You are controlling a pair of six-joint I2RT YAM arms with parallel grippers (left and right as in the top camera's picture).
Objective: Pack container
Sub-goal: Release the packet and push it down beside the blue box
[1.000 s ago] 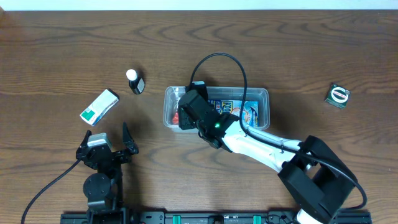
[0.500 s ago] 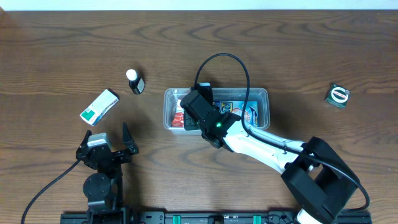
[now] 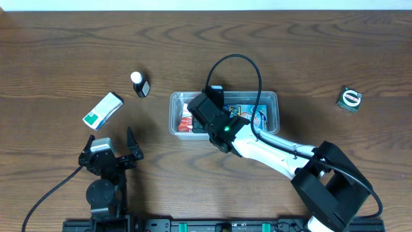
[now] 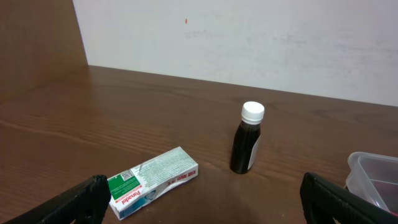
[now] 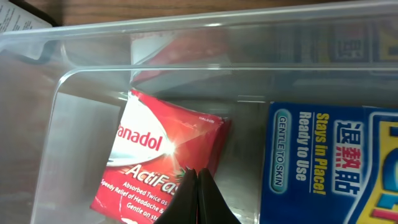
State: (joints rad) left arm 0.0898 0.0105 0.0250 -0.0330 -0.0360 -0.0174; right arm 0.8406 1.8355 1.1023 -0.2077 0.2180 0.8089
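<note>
The clear plastic container (image 3: 273,96) sits mid-table; it also shows in the right wrist view (image 5: 186,43) and in the left wrist view (image 4: 373,171). Inside lie a red Panadol ActiFast packet (image 3: 185,119) at its left end and a blue packet (image 3: 257,116) to the right. My right gripper (image 3: 205,109) hangs inside the container. In the right wrist view its fingers (image 5: 199,174) are pressed shut, tips at the red packet's (image 5: 155,162) right edge, beside the blue packet (image 5: 329,162). My left gripper (image 3: 109,143) is open and empty near the front left (image 4: 205,199).
A white and green Panadol box (image 3: 103,110) (image 4: 153,180) and a small dark bottle with a white cap (image 3: 139,84) (image 4: 247,140) stand left of the container. A small dark green item (image 3: 350,98) lies at the far right.
My right gripper has shifted a little to the right inside the container, uncovering the red packet at the left end. The left arm has not moved.
</note>
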